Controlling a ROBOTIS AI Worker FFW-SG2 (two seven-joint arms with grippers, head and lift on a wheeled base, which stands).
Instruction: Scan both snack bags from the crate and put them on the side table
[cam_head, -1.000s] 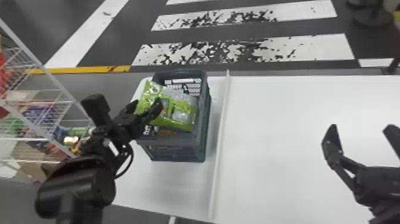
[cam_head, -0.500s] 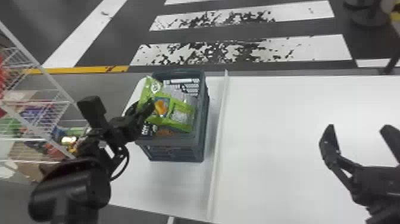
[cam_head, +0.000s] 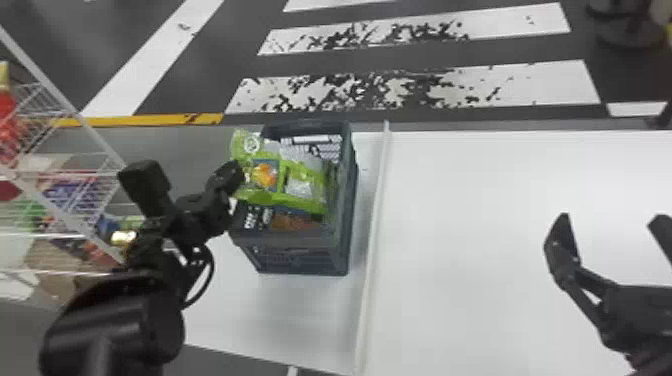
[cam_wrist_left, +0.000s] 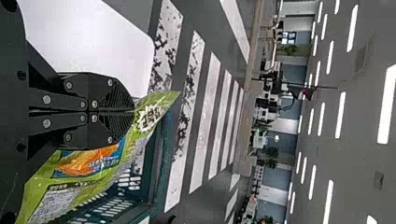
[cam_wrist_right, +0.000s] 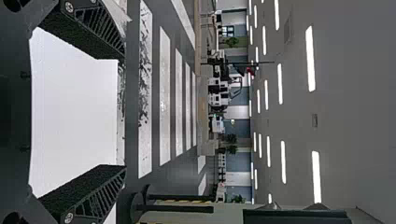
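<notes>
The floor carries wide white crossing stripes, partly worn, beyond the work area. Inspected next, the white table surface extends across the robot's right, with a raised white strip along its left side. A wire rack stands at the robot's far left, loaded with mixed packaged goods. The dark crate sits upright on the white surface to the left of the strip, near it, its top open and its walls slotted. The left gripper is at the crate's left side, at about the rim in the head view; in the left wrist view its two fingers are together, clamped on the upper edge of the green snack bag. The right gripper is over the table surface at the robot's right, well apart from the crate, its fingers wide apart with nothing between them. The green snack bag is tilted inside the crate, its upper end raised at the left rim and its lower part within the walls; an orange picture is noted on its face. Beneath it, low in the crate, a brown-orange item is partly covered; whether this is the second bag cannot be told.
</notes>
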